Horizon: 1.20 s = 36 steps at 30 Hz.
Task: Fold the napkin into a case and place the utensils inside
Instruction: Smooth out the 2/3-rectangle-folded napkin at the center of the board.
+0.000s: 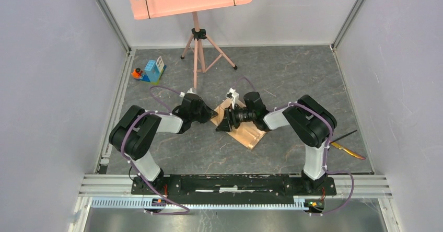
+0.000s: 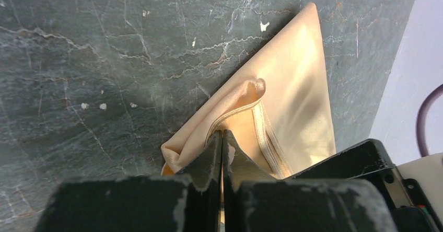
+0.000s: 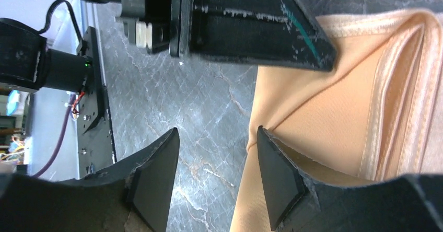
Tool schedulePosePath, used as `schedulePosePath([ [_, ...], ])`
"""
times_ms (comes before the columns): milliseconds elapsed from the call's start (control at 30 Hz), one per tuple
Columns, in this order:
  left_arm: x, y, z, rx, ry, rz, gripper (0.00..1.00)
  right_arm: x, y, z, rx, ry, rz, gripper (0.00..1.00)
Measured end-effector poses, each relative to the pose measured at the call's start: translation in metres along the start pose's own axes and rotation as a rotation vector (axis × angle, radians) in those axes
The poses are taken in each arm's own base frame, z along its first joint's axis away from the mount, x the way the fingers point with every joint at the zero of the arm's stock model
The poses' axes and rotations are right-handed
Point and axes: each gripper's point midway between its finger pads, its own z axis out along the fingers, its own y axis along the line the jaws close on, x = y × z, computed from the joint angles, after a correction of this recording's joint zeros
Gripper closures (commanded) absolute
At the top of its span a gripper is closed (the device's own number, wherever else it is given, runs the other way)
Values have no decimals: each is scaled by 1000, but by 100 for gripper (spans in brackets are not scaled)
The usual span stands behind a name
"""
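Left hand [image 2: 222, 135]: closed, tips pressed together on a raised fold of the napkin, with a sliver of cloth showing between the fingers.
Right hand [image 3: 217, 135]: open, jaws standing apart with nothing between them; one fingertip [image 3: 156, 174] over bare table, the other at the napkin's edge.
Napkin [image 2: 298, 85]: peach-orange satin, folded to a rough rectangle, lying on the table ahead of the left hand's tips and reaching to a corner far from them; hemmed edge curled up just past those tips; layered hems stacked on the cloth ahead of the right hand.
Hand to hand: facing each other over the napkin, tips close, the left hand's closed fingers just ahead of the right hand's open jaws.
Utensils [image 1: 347, 150]: one black piece and one gold-orange piece, side by side on the table, well apart from both hands, out behind the right hand past its arm's elbow.
Table [image 1: 292, 75]: dark grey, veined like marble.
Toy blocks [image 1: 151, 71]: small coloured cluster, well beyond the left hand, toward the far left corner.
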Motion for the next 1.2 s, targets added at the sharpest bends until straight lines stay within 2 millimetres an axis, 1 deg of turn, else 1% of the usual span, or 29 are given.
schedulePosePath([
  [200, -1, 0, 2, 16, 10, -7, 98, 17, 4, -18, -38, -21, 32, 39],
  [500, -3, 0, 4, 35, 19, -14, 98, 54, 21, -57, -53, -1, 80, 41],
  [667, -3, -1, 5, 39, 18, -14, 98, 74, 26, -78, -49, 11, 97, 41],
  [967, -3, -3, 7, 44, 28, -13, 98, 99, 33, -112, -13, -14, 103, 41],
  [1033, -3, -3, 7, 43, 34, -6, 95, 100, 35, -117, 2, -14, 91, 41],
  [1067, -3, -4, 7, 43, 35, -2, 92, 100, 35, -119, 13, -11, 87, 40],
  [1133, -2, -4, 7, 40, 44, 15, 84, 100, 35, -125, 47, -2, 75, 39],
  [1200, -2, -6, 6, 36, 56, 31, 73, 96, 32, -129, 89, 9, 63, 40],
])
